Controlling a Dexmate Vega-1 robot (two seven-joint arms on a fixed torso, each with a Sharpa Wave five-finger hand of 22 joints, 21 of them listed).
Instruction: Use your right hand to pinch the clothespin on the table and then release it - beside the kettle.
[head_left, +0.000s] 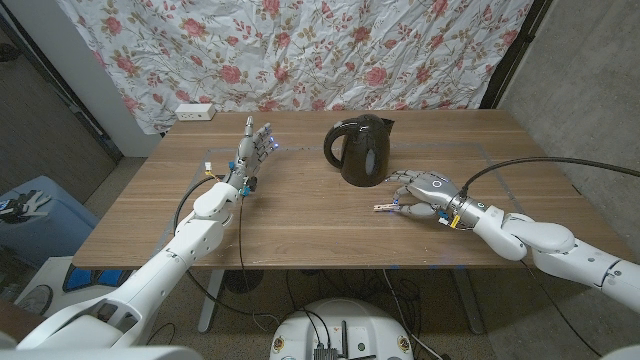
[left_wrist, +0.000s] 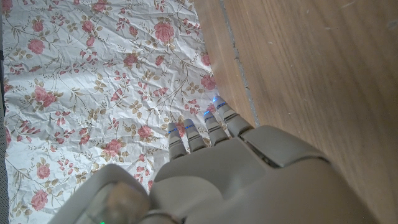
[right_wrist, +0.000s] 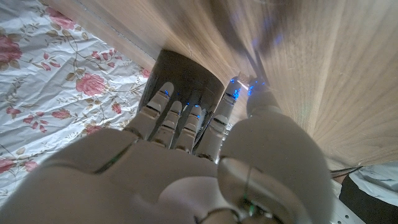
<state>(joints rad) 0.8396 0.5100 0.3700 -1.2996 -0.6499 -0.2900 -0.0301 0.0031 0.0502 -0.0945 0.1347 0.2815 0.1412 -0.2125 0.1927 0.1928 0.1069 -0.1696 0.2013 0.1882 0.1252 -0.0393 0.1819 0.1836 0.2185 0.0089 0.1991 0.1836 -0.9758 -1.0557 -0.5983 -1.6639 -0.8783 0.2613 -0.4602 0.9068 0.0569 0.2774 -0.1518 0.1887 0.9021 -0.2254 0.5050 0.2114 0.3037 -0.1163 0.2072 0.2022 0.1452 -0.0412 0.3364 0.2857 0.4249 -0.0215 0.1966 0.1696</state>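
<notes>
Because the task wants the pinch made by the kettle, the right hand sits low on the table just in front of it, fingertips at the clothespin; whether they clamp it I cannot tell. That small pale peg lies flat near the kettle's base. Well apart, the left hand waits, fingers straight, holding nothing.

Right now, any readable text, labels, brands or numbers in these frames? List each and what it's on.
None readable.
Kettle: plain black, no visible brand or markings.
White power strip at the table's far edge: too small to read.
Clothespin, right hand, left hand: no lettering visible.
</notes>
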